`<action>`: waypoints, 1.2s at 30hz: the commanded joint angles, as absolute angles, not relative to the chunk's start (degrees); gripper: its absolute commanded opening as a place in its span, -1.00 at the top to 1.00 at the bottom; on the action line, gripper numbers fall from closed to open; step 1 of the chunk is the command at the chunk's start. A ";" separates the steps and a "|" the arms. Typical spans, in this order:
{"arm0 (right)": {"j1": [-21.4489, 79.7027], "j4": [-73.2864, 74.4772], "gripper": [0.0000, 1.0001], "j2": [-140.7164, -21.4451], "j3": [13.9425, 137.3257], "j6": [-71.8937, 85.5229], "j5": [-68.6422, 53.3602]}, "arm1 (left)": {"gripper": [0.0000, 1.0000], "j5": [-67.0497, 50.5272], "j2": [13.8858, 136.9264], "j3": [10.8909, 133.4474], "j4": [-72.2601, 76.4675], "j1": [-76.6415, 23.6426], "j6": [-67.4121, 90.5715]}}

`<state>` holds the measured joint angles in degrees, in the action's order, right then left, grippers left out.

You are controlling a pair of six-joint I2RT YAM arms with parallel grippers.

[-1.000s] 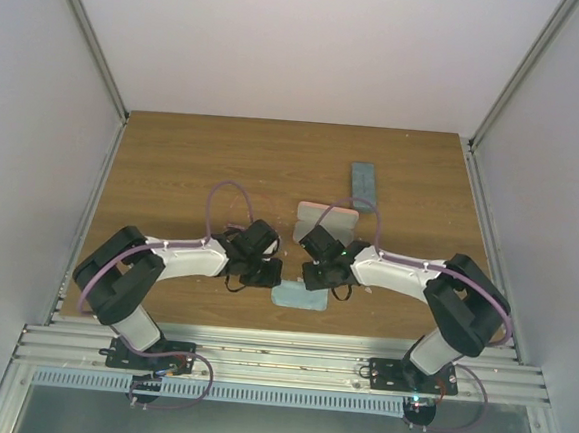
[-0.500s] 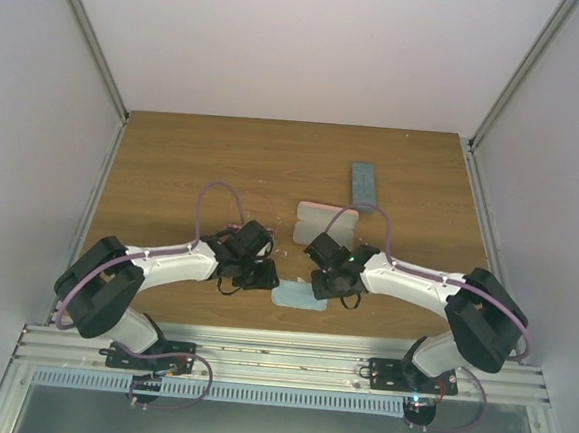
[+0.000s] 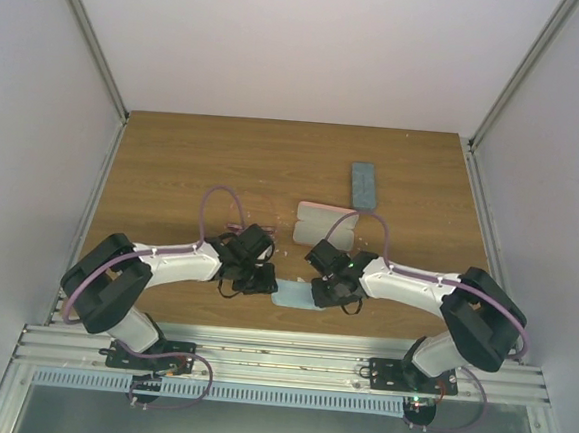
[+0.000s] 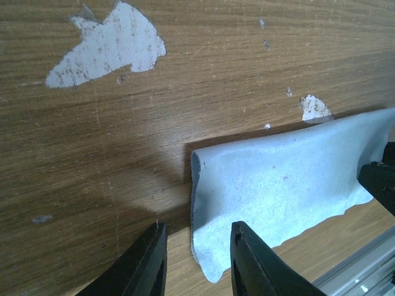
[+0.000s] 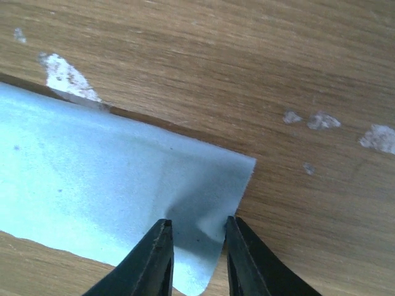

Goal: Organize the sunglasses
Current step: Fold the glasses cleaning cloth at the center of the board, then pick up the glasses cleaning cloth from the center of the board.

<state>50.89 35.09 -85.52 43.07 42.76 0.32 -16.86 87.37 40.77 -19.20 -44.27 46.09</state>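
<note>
The left arm (image 3: 170, 263) and right arm (image 3: 415, 283) have both pulled back toward their bases across the table (image 3: 173, 167) in the last second. They have come down on the cloth (image 3: 293, 296), one at each end. The left gripper (image 4: 196, 240) is partly open, its jaws straddling the cloth's left edge without pinching it. The right gripper (image 5: 196, 231) is also partly open over the right corner, which puckers between the jaws. I judge they mean to lift or fold the cloth, so the tidying proper has not begun.

Counted, there are two arms, two cases and one cloth. The pink case (image 3: 325, 222) lies just beyond the right gripper, and the blue-grey case (image 3: 364, 184) farther beyond it. Only one pair of glasses shows: the pink sunglasses (image 3: 233, 226), faintly, just beyond the left gripper. Any other pair is hidden or too small to tell.
</note>
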 commanded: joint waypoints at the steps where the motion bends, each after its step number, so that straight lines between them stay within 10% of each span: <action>1: 51.42 33.01 0.54 -87.95 41.46 43.06 -1.32 | 0.38 -16.81 89.34 41.09 -19.06 -44.74 46.49; 31: 51.35 32.53 0.99 -88.94 40.89 44.33 -0.44 | 0.64 -10.79 97.12 45.94 -25.98 -47.75 45.51; 36: 51.37 32.44 0.99 -88.54 40.81 44.61 -0.12 | 0.92 -9.56 97.83 46.41 -26.97 -48.34 45.44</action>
